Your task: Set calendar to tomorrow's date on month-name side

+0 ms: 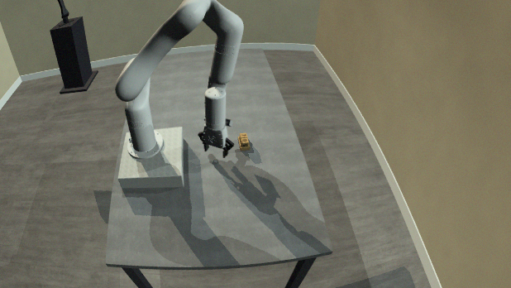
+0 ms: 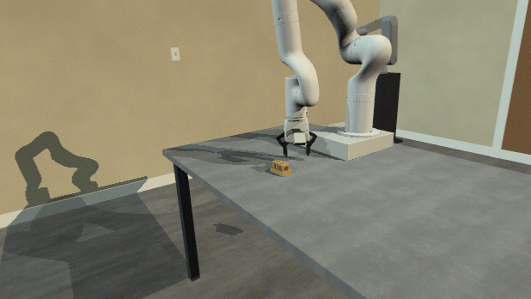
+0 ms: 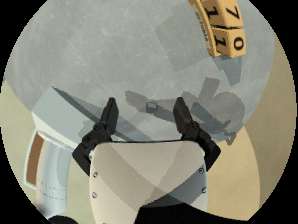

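Wrist view: end effector [image 3: 147, 117] spread fully, holding nothing, poised short of the calendar [image 3: 221, 26] mid-bench [image 1: 256, 199], likely lining up a cube grasp

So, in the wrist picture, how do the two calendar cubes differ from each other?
The upper cube shows a 7 on its right-hand face; the lower cube shows a 0 there. The upper cube lies nearer the picture's top edge, the lower cube nearer the open end effector. Both show a 1 on the left-hand face, are tan, equal in size, and stand side by side.
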Available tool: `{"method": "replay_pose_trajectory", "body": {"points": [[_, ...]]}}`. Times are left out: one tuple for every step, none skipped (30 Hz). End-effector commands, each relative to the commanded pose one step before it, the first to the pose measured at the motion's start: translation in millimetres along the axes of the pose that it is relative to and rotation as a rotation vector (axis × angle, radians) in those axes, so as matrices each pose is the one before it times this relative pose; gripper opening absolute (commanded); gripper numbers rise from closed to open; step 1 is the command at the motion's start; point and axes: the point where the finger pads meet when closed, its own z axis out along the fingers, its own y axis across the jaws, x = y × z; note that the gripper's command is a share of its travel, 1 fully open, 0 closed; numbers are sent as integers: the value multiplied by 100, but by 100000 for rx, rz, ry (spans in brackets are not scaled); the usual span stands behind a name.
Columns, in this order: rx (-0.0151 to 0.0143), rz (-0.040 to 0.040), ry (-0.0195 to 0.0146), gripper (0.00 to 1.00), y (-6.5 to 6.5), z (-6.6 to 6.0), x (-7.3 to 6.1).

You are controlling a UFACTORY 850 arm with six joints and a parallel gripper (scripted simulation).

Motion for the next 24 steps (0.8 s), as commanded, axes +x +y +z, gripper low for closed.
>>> {"method": "replay_pose_trajectory", "body": {"points": [[-107,-1,50,100,55,-29,26],[0,0,0,100,0,0,0],[0,0,0,100,0,0,0],[0,0,0,100,0,0,0],[0,0,0,100,0,0,0],[0,0,0,100,0,0,0],[-1,27,-1,100,8,-3,3],[-6,181,-4,100,51,-23,23],[-15,467,-10,100,132,-59,59],[-27,863,-18,100,243,-111,111],[-42,1347,-26,100,377,-178,176],[-59,1899,-35,100,525,-259,255],[-78,2501,-42,100,680,-356,347],[-97,3136,-46,100,834,-471,454],[-115,3786,-46,100,976,-604,575],[-132,4437,-41,100,1099,-757,710],[-145,5074,-30,100,1194,-929,854],[0,0,0,100,0,0,0],[0,0,0,100,0,0,0],[-154,5686,-13,100,1254,-1121,1005],[0,0,0,100,0,0,0],[0,0,0,100,0,0,0],[-157,6258,9,100,1273,-1328,1154],[0,0,0,100,0,0,0]]}}
